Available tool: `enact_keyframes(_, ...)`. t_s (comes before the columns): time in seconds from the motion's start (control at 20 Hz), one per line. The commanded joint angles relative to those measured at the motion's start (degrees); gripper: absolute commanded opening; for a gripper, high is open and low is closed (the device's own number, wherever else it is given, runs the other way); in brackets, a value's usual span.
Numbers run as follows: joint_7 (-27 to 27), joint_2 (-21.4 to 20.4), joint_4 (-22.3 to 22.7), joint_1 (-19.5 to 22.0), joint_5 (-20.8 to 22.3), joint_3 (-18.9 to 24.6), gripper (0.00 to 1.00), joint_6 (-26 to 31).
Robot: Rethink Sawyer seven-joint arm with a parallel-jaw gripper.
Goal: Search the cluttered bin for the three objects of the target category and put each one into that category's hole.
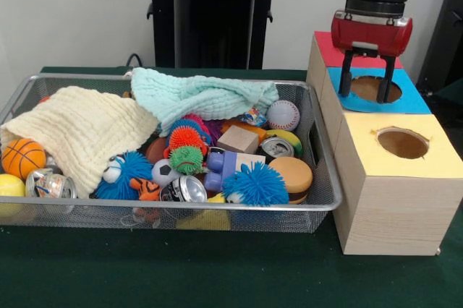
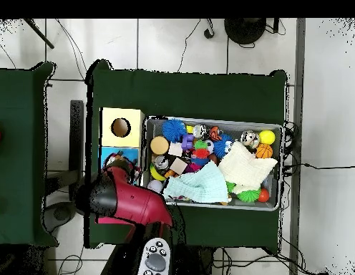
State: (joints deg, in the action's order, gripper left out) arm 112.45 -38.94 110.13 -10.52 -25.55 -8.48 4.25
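My gripper [image 1: 367, 85] hangs open just above the round hole [image 1: 376, 89] in the blue top of the wooden box, with nothing between its fingers. The yellow-topped section has its own hole [image 1: 402, 143] nearer the camera, and a red top [image 1: 327, 51] lies behind. The wire bin [image 1: 217, 209] holds a baseball [image 1: 283, 114], a basketball [image 1: 22, 157], a small soccer ball [image 1: 165, 171], several drink cans [image 1: 187, 189], spiky balls [image 1: 257, 184] and a wooden block [image 1: 238, 139]. In the overhead view the arm [image 2: 127, 200] covers the blue section beside the yellow hole [image 2: 121, 127].
A cream cloth [image 1: 79, 131] and a mint cloth [image 1: 195, 95] drape over the bin's left and back, hiding what lies beneath. A tan burger-shaped toy [image 1: 291, 176] sits at the bin's right end. The box stands right of the bin on green cloth [image 1: 217, 272].
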Motion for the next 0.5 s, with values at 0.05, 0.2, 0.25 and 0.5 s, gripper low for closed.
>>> enact_keyframes(0.05,13.42,1.78,0.95,-1.93,-2.93,-0.29,1.00,4.19)
enact_keyframes(0.2,12.60,2.68,-1.34,-3.28,-3.04,-1.82,1.00,4.73)
enact_keyframes(0.25,12.16,2.50,-2.28,-4.10,-2.91,-2.89,1.00,5.49)
enact_keyframes(0.5,9.53,1.72,-5.91,-5.15,-1.49,-4.27,1.00,8.89)
